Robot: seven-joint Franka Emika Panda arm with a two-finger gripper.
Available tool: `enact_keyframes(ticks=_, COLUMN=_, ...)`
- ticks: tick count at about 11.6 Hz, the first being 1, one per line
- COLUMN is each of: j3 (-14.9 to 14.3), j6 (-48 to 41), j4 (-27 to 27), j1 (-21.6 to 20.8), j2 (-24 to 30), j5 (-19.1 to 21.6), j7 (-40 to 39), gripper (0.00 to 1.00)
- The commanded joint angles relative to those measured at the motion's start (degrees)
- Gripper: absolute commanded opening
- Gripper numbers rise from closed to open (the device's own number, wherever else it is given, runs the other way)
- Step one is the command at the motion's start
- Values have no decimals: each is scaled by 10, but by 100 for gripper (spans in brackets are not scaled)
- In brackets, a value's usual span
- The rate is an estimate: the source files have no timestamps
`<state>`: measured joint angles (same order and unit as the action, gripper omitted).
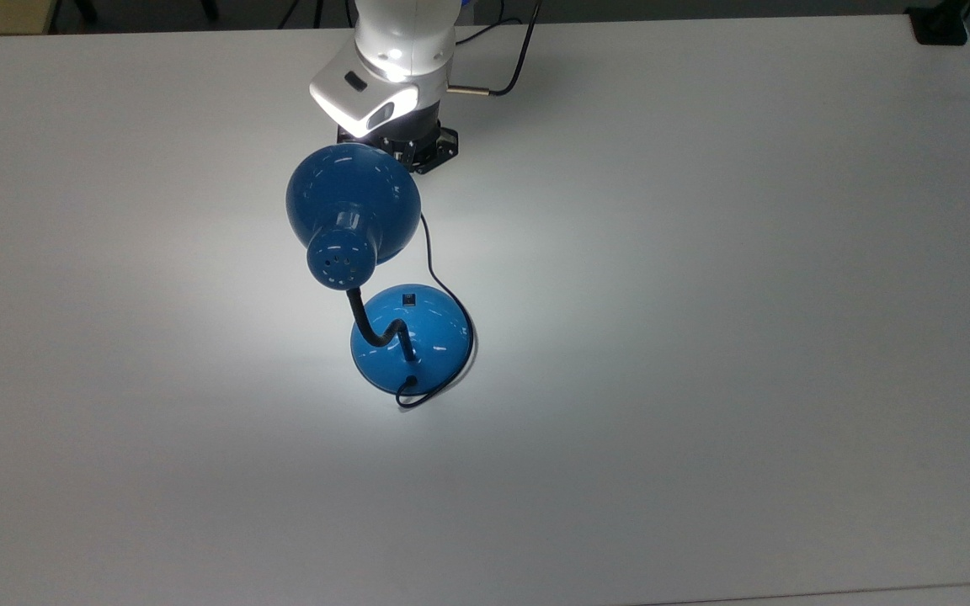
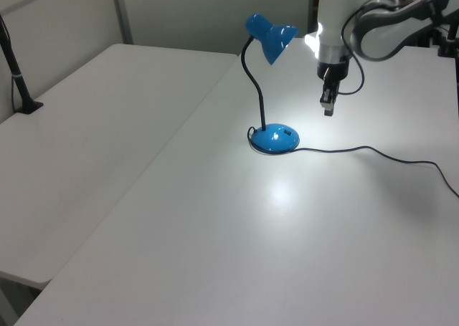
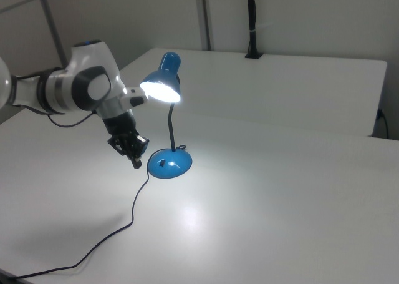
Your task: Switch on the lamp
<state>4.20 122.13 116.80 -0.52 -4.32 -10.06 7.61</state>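
The blue lamp stands mid-table and is lit, its dome shade [image 1: 352, 199] [image 2: 272, 38] [image 3: 163, 87] throwing a bright patch on the table. Its round base [image 1: 430, 341] [image 2: 273, 138] [image 3: 171, 165] carries a small black switch [image 1: 408, 298] [image 2: 285, 133], and the black neck [image 1: 367, 324] bends up from it. My gripper [image 2: 328, 109] [image 3: 136, 161] [image 1: 416, 151] hangs in the air, apart from the base toward the top view's top, fingers together, holding nothing. The shade partly covers it in the top view.
The lamp's black cord [image 2: 373, 149] [image 3: 124, 218] trails over the white table [image 1: 704, 337] toward the left view's right. A second table [image 2: 86, 125] adjoins it, with a black clamped post [image 2: 18, 82] [image 3: 251, 22]. A dark block [image 1: 940, 25] sits at the top view's top right corner.
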Motion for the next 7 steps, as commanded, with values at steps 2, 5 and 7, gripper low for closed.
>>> enact_keyframes(ticks=2, j3=-2, j6=-166, j4=-108, j1=-16, j2=38, j5=50, j7=8, gripper=13)
enact_keyframes(ticks=5, j3=-7, j6=-269, j4=-194, j1=-12, j2=38, j5=58, j7=7, gripper=48)
enact_keyframes(ticks=7, j3=-8, j6=-280, j4=-211, j1=-12, j2=40, j5=58, j7=7, gripper=91)
